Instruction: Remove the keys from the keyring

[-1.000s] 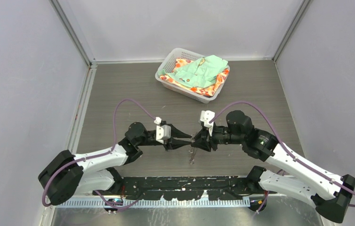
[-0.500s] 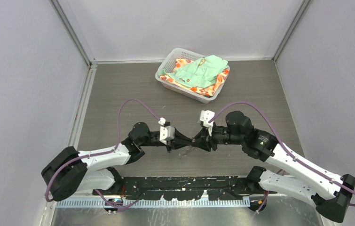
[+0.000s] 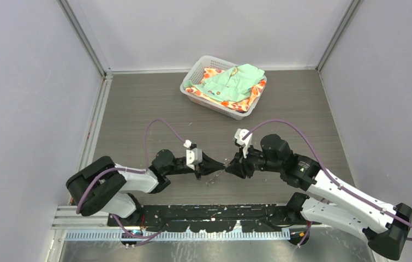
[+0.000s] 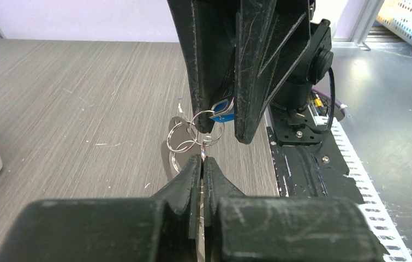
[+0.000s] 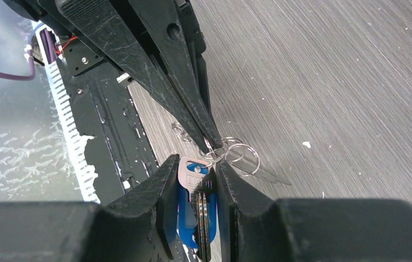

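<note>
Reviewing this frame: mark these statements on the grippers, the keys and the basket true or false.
1. The right gripper clamps the blue-headed key. True.
2. The left gripper is wide open. False: it is shut on a thin metal part of the keyring.
3. The two grippers meet tip to tip above the table. True.
4. The basket holds only keys. False: it holds green and orange cloth.

1. A grey wood-grain table [image 3: 138, 109] is carrying everything.
2. A white basket [image 3: 214, 107] is sitting towards its far edge, holding folded cloths [image 3: 233, 82].
3. Pale specks [image 5: 305, 144] are lying scattered over it.
</note>
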Motion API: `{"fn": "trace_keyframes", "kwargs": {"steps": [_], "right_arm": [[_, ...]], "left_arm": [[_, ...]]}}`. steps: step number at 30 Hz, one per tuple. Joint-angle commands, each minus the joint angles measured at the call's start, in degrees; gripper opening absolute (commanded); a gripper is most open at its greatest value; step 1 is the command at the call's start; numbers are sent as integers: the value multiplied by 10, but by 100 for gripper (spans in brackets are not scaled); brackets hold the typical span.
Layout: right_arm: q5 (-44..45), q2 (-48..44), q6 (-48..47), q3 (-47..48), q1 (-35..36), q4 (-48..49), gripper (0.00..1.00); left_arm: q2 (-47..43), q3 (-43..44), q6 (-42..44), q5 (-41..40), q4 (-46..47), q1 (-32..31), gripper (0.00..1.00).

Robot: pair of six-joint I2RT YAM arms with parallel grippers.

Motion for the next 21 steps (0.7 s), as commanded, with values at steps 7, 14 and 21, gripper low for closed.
{"fn": "trace_keyframes", "kwargs": {"steps": [7, 14, 21], "right_arm": [[-5, -8, 67, 26, -45, 2, 1], [-78, 17, 107, 37, -111, -8, 1], [-112, 23, 117, 40, -124, -5, 1]], "left_arm": [[35, -17, -35, -28, 105, 1, 0], [19, -22, -45, -41, 105, 1, 0], [6, -22, -57, -50, 101, 2, 0]]}}
